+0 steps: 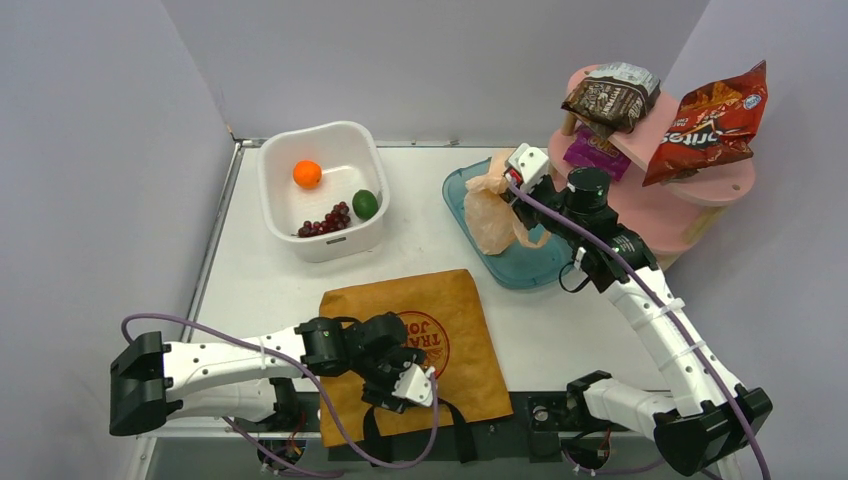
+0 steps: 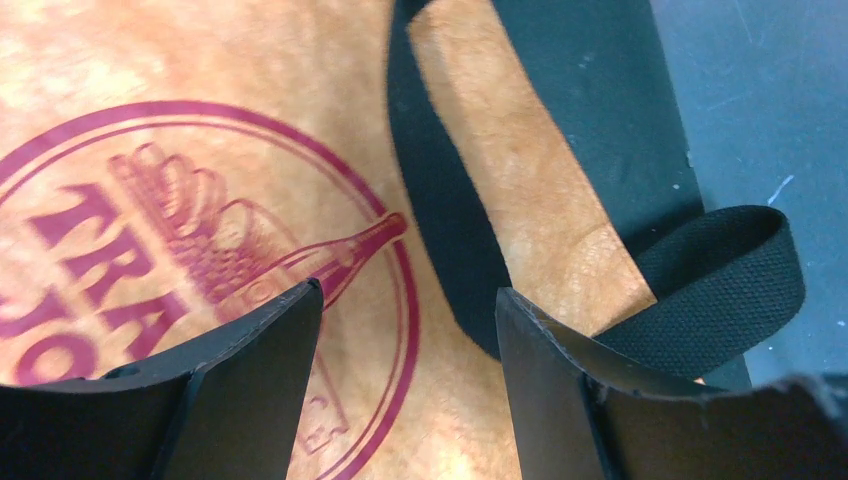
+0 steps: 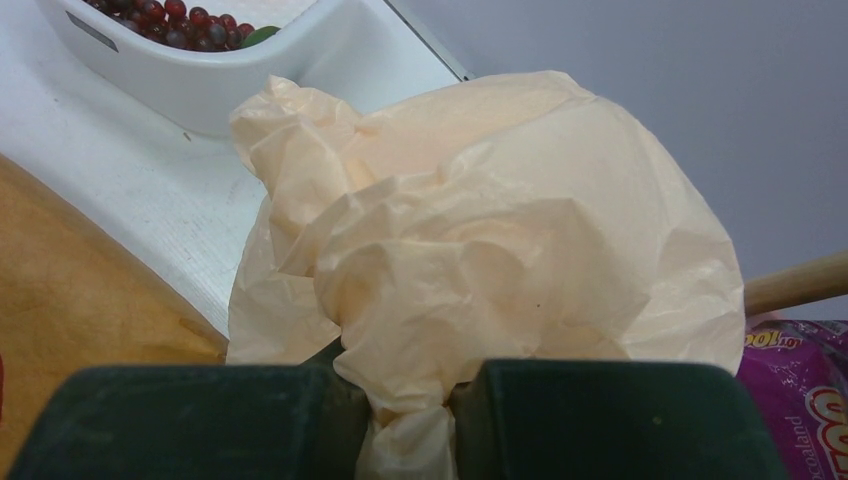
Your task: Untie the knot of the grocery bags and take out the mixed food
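Firmly, the right gripper (image 3: 408,390) pinched the translucent peach plastic bag (image 3: 480,230) over the teal plastic tub (image 1: 535,265), while the left gripper (image 2: 408,300) hovered, jaws apart, over the mustard-brown canvas tote (image 1: 375,300).

Just beyond the fingers (image 2: 255,390) of the left gripper (image 2: 405,300), the mustard-brown canvas tote (image 2: 530,200) carries a round red logo (image 2: 95,225) showing "TRA" over "JO"; from above it reads "TRA" and "JO", upside down. Right of the right gripper (image 1: 512,183), the red crinkly snack bag (image 1: 710,120) says "Doritos", right way up. Beside that gripper's right finger (image 3: 620,420), the purple foil packet (image 3: 800,400) shows yellow "OOL".
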You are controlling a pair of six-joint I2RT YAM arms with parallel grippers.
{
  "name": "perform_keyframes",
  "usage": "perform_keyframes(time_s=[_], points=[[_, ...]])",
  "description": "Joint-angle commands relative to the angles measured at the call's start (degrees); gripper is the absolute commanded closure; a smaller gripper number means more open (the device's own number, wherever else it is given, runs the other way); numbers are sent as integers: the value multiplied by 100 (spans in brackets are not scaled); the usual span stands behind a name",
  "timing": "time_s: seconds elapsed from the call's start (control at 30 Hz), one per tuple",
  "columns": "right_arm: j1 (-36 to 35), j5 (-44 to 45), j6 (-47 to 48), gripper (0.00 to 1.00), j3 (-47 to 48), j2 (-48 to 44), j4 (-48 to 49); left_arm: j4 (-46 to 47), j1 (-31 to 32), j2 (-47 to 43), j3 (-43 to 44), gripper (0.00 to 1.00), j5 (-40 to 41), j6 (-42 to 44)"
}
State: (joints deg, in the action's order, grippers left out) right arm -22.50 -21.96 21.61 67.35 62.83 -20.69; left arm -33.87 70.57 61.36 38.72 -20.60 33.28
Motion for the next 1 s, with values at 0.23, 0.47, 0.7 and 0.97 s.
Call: perform_keyframes(time_s=[0.23, 0.47, 0.7, 0.97], points=[[59, 160, -320, 100, -174, -557, 107, 1202, 900, 190, -942, 38, 618, 345], [55, 219, -363, 100, -294, -808, 5, 1238, 1059, -189, -905, 38, 608, 160], [51, 254, -384, 100, -349, -834, 30, 1894, 715, 430, -1073, 86, 1517, 204], [53, 219, -419, 100, -294, -773, 36, 2146, -275, 173, -488, 82, 1639, -428]])
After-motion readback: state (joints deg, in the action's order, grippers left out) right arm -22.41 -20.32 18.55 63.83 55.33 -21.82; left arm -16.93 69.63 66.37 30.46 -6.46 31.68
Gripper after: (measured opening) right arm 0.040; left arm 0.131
